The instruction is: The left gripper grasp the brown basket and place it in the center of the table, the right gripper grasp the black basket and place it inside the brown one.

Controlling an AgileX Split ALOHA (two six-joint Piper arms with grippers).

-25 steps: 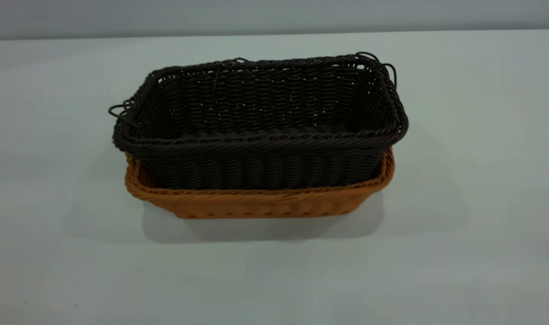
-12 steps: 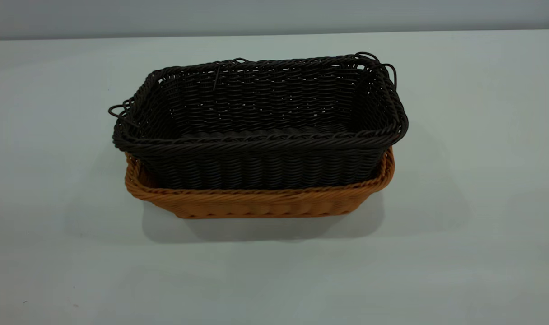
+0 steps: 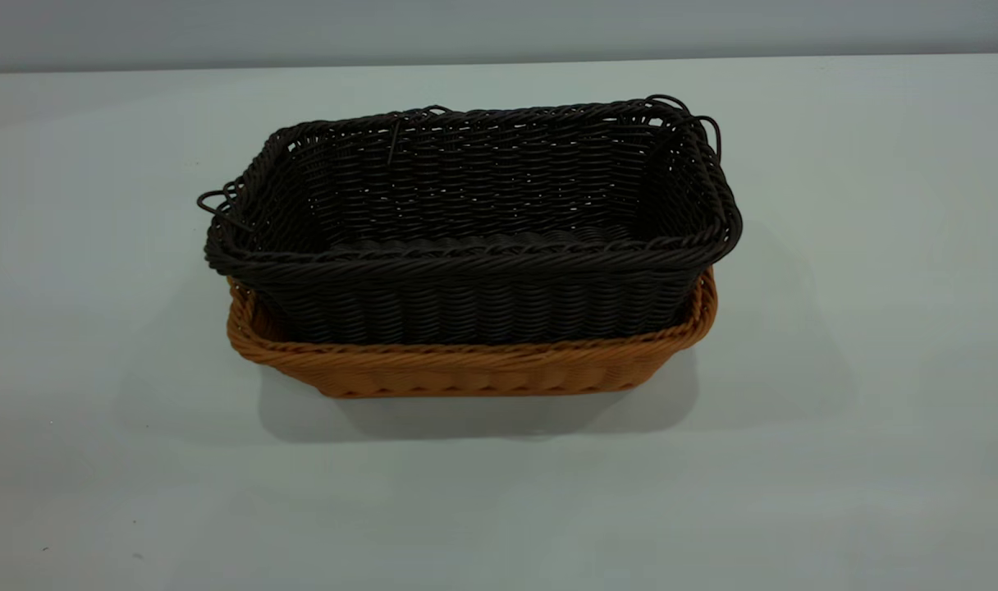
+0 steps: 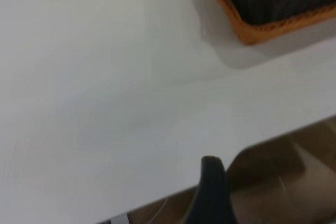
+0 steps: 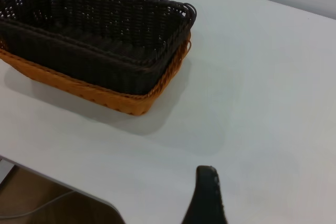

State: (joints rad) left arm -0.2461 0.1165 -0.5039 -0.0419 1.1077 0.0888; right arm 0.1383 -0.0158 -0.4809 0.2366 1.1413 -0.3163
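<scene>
The black basket (image 3: 474, 222) sits nested inside the brown basket (image 3: 466, 369) near the middle of the table (image 3: 835, 451). Both stand upright, and the black rim rises well above the brown rim. Neither gripper shows in the exterior view. In the right wrist view the nested black basket (image 5: 94, 30) and brown basket (image 5: 113, 98) fill much of the upper left. One black finger (image 5: 206, 195) of my right gripper shows above bare table, with nothing against its pad. In the left wrist view one finger (image 4: 211, 192) of my left gripper hangs over the table's edge, away from the brown basket's corner (image 4: 252, 30).
White tabletop lies on all sides of the baskets. The table edge (image 4: 273, 132) shows in the left wrist view with brown floor beyond it. It also shows in the right wrist view (image 5: 58, 182).
</scene>
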